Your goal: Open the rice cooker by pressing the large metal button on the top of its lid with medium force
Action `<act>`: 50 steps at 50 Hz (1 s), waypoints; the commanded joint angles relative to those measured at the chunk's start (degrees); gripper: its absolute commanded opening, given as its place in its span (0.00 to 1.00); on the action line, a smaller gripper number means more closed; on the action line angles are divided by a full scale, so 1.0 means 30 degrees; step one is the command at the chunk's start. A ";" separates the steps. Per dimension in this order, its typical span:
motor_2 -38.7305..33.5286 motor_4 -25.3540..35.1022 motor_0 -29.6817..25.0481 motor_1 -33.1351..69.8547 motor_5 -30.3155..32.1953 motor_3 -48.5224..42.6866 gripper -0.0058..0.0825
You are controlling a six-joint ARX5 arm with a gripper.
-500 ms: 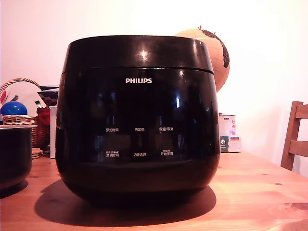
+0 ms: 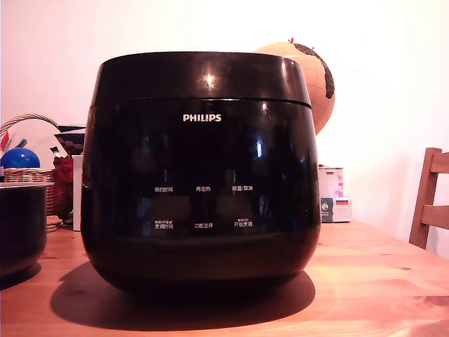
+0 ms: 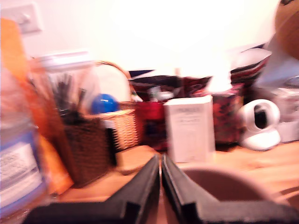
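In wicker basket (image 2: 31,175): blue ball (image 2: 19,158); rice cooker (image 2: 200,175) lid (image 2: 200,76) prob. shut.

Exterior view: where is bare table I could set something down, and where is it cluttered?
Bare wood lies on the exterior view's right, between the rice cooker and the chair, in front of the small tin. The exterior view's left is crowded: black pot, basket.

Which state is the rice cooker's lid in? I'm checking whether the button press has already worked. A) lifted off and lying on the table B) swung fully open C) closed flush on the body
C: in the exterior view the lid sits level on the rice cooker, with only a thin seam between them.
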 commanded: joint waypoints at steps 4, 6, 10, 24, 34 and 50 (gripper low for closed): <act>-0.0510 0.2514 -0.0051 -0.0168 -0.3577 0.1603 0.04; -0.0386 0.3118 -0.0138 -0.0168 -0.4160 0.1938 0.04; 0.0109 0.4874 -0.0328 -0.0168 -0.5413 0.1916 0.04; 0.2696 1.0214 -0.2805 0.0379 -0.7686 -0.0204 0.04; 0.5078 1.1934 -0.4962 0.2594 -0.7526 -0.0947 0.04; 0.9020 1.2845 -0.6812 0.9989 -0.3971 -0.2062 0.04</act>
